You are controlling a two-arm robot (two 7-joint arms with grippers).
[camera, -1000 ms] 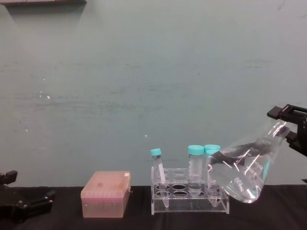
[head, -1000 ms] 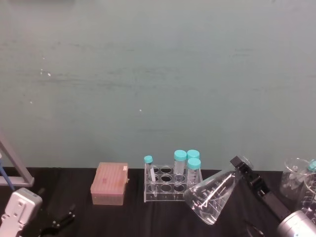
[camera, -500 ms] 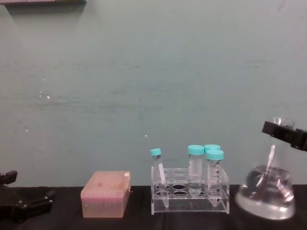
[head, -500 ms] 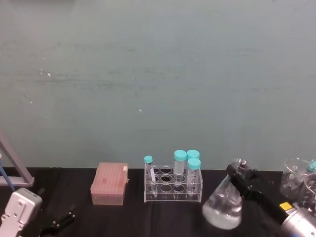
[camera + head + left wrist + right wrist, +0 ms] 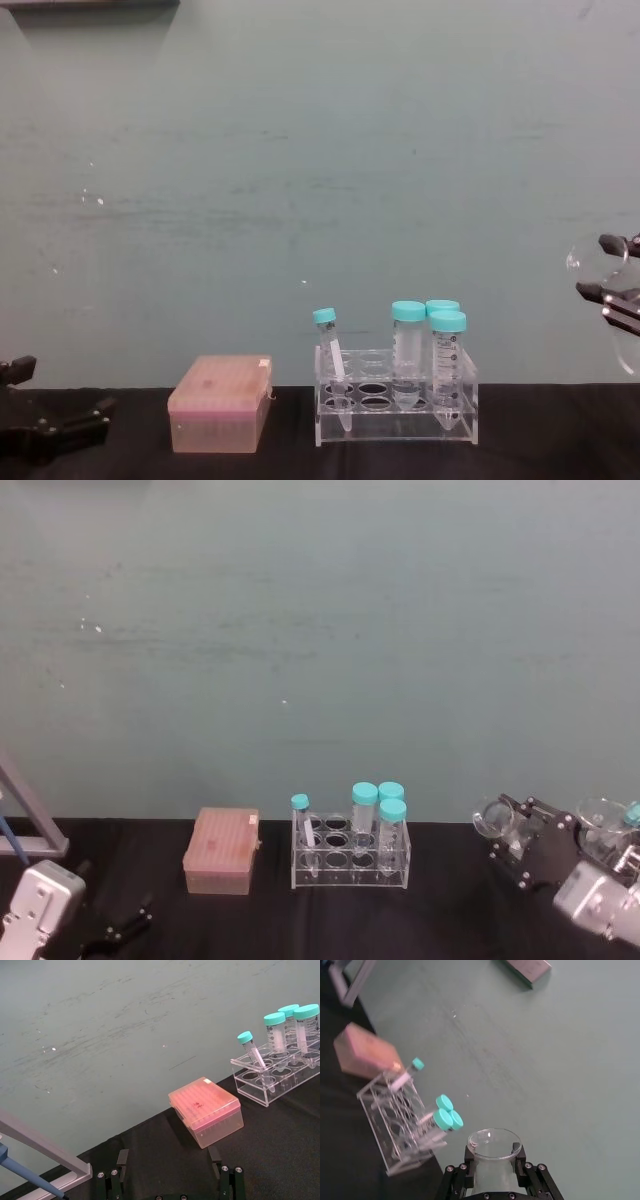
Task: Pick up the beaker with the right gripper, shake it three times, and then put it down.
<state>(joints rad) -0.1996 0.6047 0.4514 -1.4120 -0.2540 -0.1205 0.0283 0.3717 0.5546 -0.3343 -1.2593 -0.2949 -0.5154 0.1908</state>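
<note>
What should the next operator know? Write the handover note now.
Right gripper: shut on the neck of the beaker, at the right end of the table.
Left gripper: open, parked low at the left.
Beaker: held off the table, tilted, right of the tube rack.
Done: pickup. The shake count cannot be told.
Left: finish any shakes, then set the beaker down upright.

You will see the beaker [image 5: 490, 820] has swung over. A second ago it hung tilted, its base low and leftward just beside the tube rack [image 5: 350, 865]. Half a second ago it stood nearly upright. Now its mouth faces the rack. The right gripper [image 5: 510, 830], jaws clamped on the neck, has drawn rightward, well apart from the rack.
</note>
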